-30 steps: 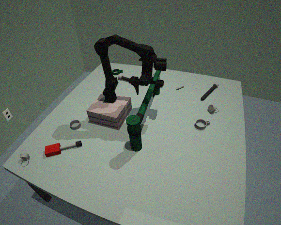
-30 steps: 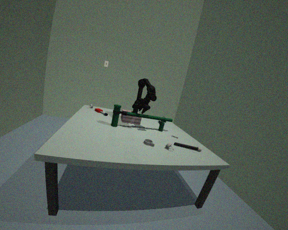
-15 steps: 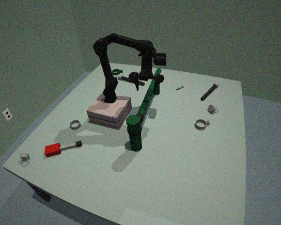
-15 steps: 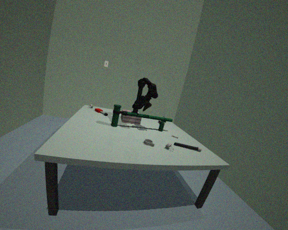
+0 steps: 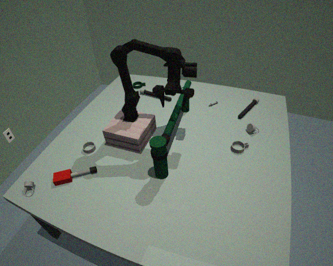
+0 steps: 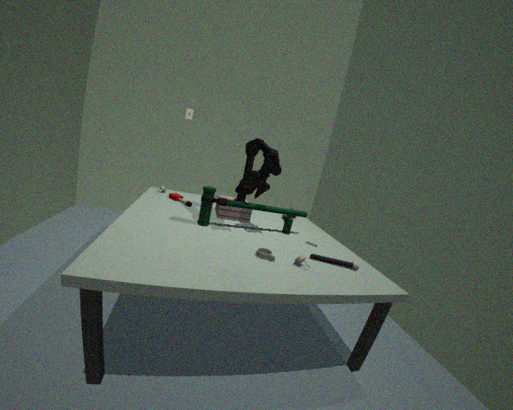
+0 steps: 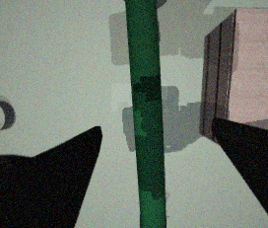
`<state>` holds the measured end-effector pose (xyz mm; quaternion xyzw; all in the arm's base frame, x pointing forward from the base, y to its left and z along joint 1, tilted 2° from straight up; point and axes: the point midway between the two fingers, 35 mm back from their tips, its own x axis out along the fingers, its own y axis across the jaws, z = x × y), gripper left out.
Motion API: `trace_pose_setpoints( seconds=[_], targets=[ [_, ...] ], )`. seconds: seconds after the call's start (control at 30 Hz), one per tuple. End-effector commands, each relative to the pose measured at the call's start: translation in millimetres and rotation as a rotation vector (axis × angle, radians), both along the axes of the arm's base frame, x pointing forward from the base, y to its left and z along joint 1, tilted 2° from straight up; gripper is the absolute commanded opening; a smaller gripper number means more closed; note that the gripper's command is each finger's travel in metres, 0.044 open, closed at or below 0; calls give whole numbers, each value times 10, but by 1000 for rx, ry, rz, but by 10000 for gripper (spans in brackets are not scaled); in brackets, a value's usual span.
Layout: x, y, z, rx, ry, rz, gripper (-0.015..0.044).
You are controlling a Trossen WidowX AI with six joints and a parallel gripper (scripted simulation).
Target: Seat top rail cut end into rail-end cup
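Green top rail (image 5: 174,114) runs from the big post (image 5: 159,157) at frame centre in the top view up to the loop cap (image 5: 187,93) on the smaller post, its lower end meeting the big post just under the post cap. End effector (image 7: 155,142) stands fully open above the rail; in the wrist view both fingers flank the rail without touching it. No legible writing, brand or label appears on any item on the bench (image 5: 219,186)
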<state>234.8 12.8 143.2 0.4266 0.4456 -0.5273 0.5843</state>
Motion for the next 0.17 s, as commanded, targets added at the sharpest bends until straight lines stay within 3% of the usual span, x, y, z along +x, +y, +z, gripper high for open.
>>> trace_pose_setpoints(
  seconds=[0.0, 0.13],
  targets=[
    [-3, 2, 2, 1, 0, -6, 440],
    [-3, 2, 2, 1, 0, -6, 440]
  ],
)
